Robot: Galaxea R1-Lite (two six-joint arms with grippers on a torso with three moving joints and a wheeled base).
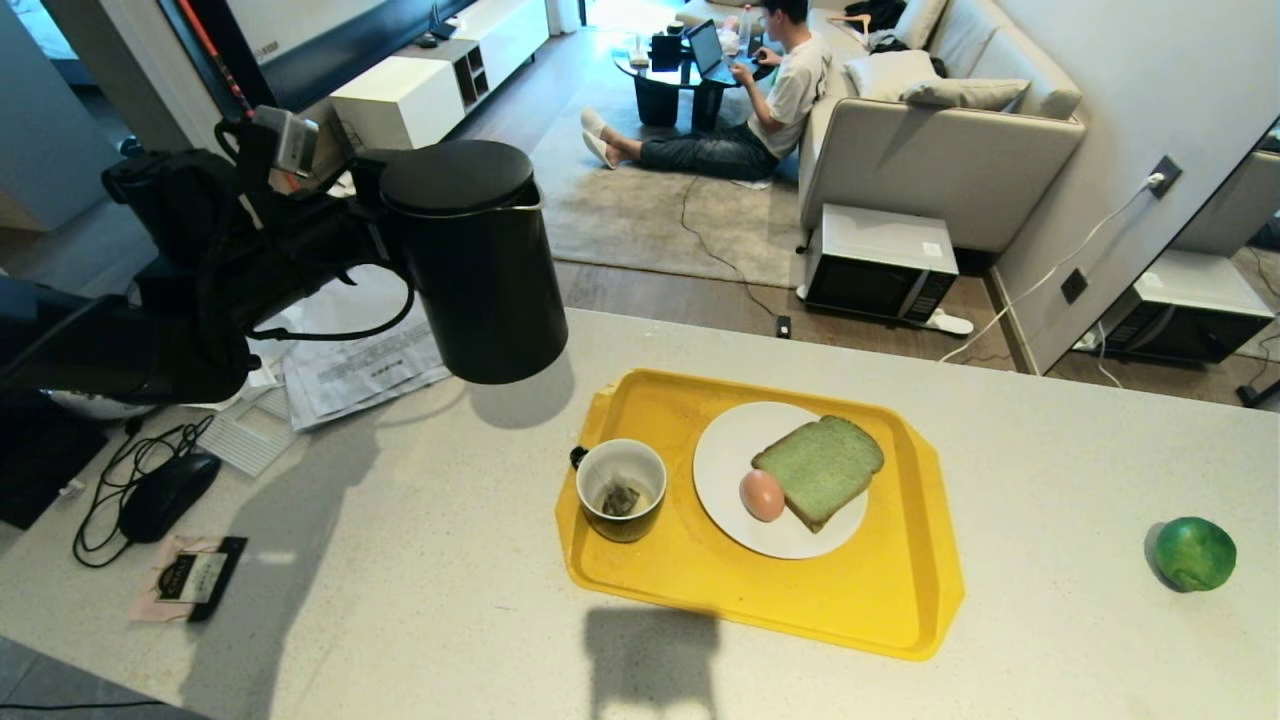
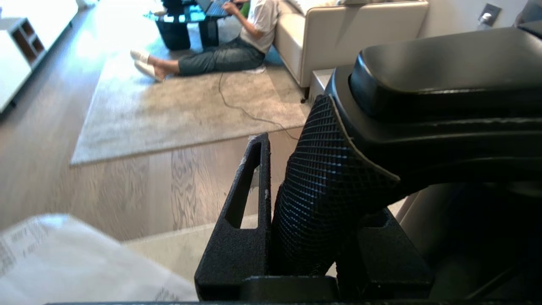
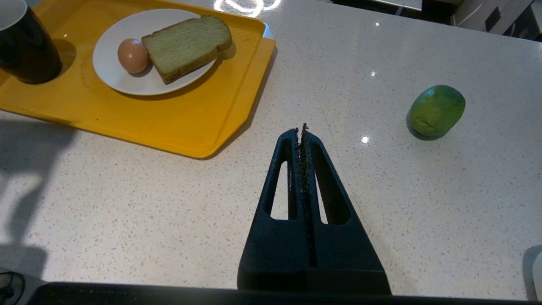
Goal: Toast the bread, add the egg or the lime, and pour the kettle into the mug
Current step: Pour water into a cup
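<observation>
The black kettle (image 1: 480,260) hangs in the air above the counter, left of and behind the yellow tray (image 1: 800,590). My left gripper (image 2: 313,199) is shut on the kettle's textured handle (image 2: 326,169). The dark mug (image 1: 621,490), with a tea bag inside, stands on the tray's left side. Beside it a white plate (image 1: 730,440) carries the green bread (image 1: 820,468) and the egg (image 1: 762,494), which touch. The lime (image 1: 1195,553) lies on the counter far to the right. My right gripper (image 3: 301,129) is shut and empty, well above the counter between the tray (image 3: 169,123) and the lime (image 3: 437,110).
Papers (image 1: 360,360), a black mouse with its cable (image 1: 168,495) and a small packet (image 1: 190,578) lie on the counter's left part. Past the counter's far edge a person (image 1: 770,100) sits on the floor and a microwave (image 1: 878,262) stands by a sofa.
</observation>
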